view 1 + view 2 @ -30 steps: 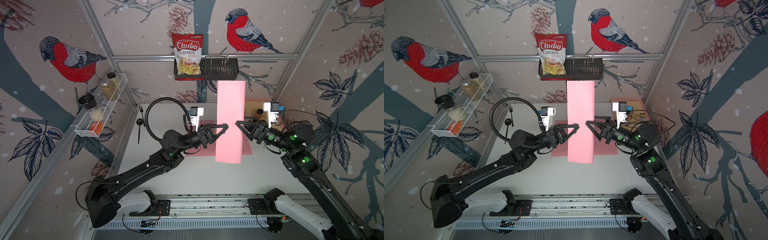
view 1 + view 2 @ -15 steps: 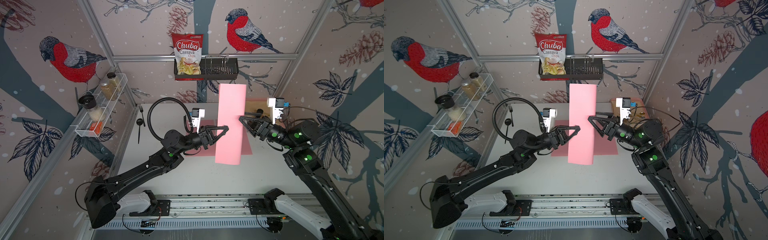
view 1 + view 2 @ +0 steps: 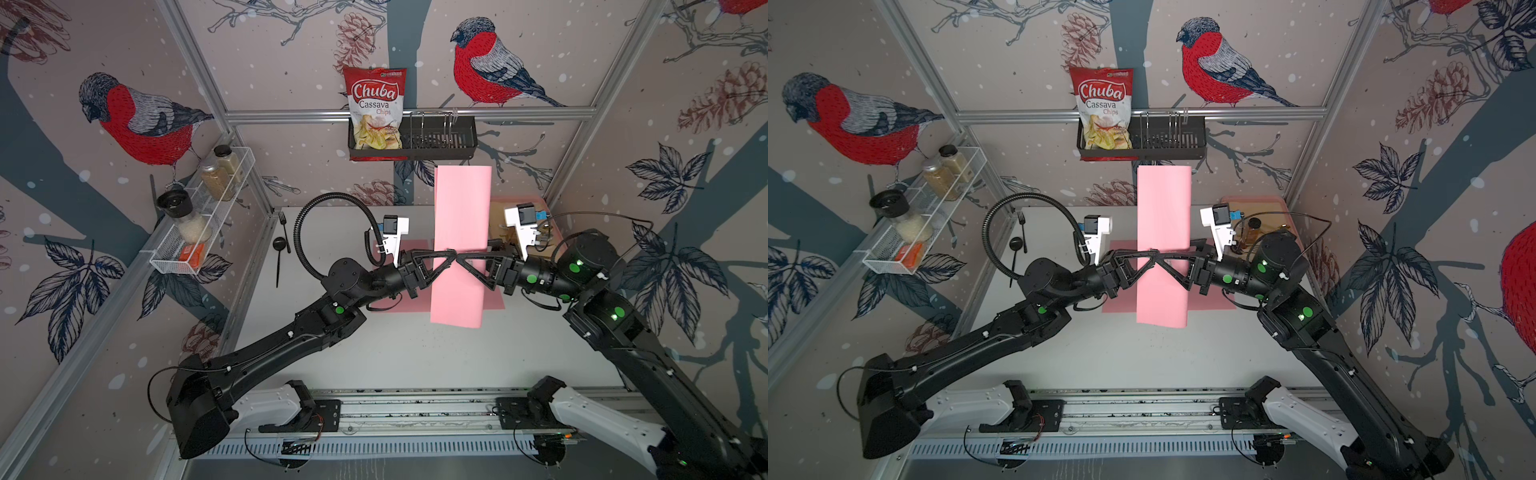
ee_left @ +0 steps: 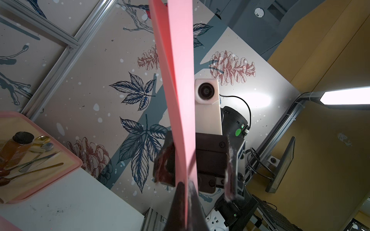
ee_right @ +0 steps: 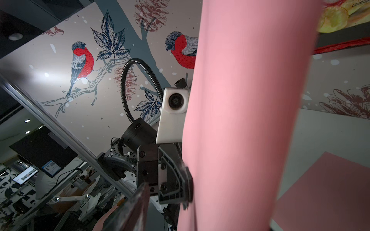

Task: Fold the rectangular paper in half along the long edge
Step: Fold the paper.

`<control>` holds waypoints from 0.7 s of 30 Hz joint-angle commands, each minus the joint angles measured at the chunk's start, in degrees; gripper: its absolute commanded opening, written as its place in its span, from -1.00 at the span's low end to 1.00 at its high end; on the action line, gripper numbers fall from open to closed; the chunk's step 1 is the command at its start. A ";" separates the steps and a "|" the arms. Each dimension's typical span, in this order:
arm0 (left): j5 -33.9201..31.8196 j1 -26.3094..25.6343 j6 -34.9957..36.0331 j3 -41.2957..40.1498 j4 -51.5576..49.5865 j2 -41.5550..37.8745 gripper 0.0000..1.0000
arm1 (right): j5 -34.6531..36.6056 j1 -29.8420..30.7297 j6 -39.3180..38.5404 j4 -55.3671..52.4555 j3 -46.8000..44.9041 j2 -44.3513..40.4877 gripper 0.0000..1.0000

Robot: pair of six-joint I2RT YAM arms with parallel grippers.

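Note:
The pink rectangular paper (image 3: 460, 208) (image 3: 1163, 208) stands upright in the air above the table, long side vertical and slightly bowed. My left gripper (image 3: 453, 258) (image 3: 1152, 254) is shut on its middle from the left; in the left wrist view its fingertips (image 4: 181, 200) pinch the paper (image 4: 180, 80). My right gripper (image 3: 464, 266) (image 3: 1163, 262) comes in from the right, open, tip to tip with the left. Its two fingers (image 4: 165, 162) stand apart on either side of the sheet. In the right wrist view the paper (image 5: 240, 120) hides one finger; the other finger (image 5: 130, 210) stays clear of it.
A second pink sheet (image 3: 494, 301) lies flat on the white table (image 3: 415, 357) under the held one. A pink tray (image 3: 1281, 203) with a bottle and cutlery sits at the back right. A black fork and spoon (image 3: 282, 241) lie at the back left. A wall basket (image 3: 440, 137) hangs above.
My right gripper has swung left onto the paper's edge, and its jaws have narrowed. The left gripper and the paper have barely moved.

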 commanded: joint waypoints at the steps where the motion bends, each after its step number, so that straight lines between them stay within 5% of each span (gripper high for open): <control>1: -0.37 -0.22 1.38 0.60 0.44 -0.49 -1.00 | 2.87 0.73 -2.64 -1.70 0.57 -0.05 0.08; 21: -1.66 -1.10 3.26 0.30 -1.24 -1.41 -1.00 | 6.49 0.65 -5.02 -5.13 2.02 -0.75 -0.58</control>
